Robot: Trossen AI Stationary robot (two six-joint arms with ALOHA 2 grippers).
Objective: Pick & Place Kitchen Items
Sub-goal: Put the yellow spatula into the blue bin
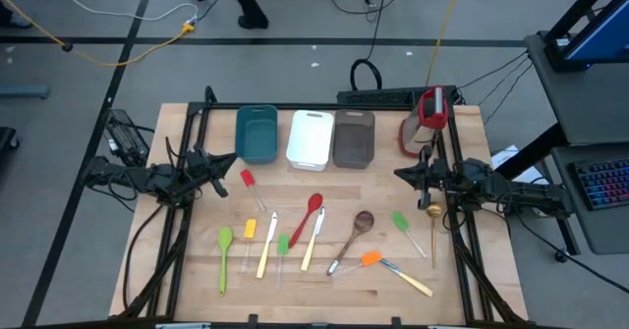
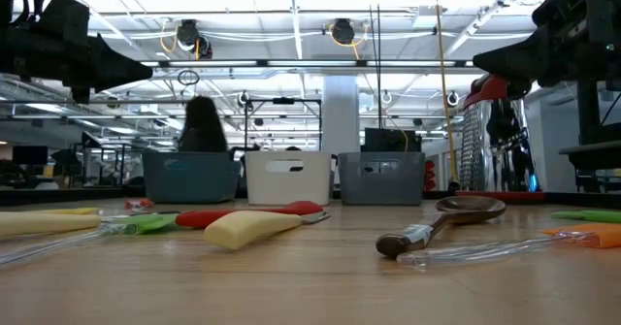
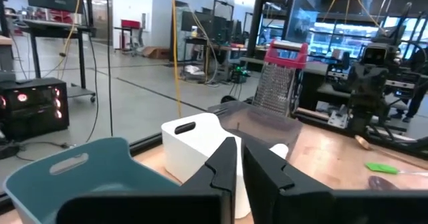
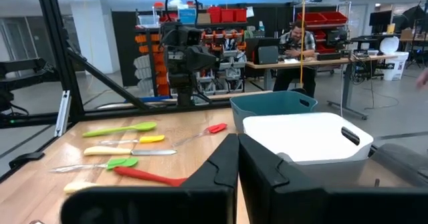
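Several slim utensils lie flat on the wooden table: a red spatula, red spoon, wooden spoon, green spoon, yellow spatula, three pale-handled knives, green spatulas, an orange spatula and a gold spoon. My left gripper is shut and empty, above the table near the teal tray. My right gripper is shut and empty, above the table right of the grey-brown tray. Both hang well above the tabletop in the low view.
A teal tray, a white tray and a grey-brown tray stand in a row at the table's far edge. A red-and-white grater stands upright at the far right. People show in the room beyond.
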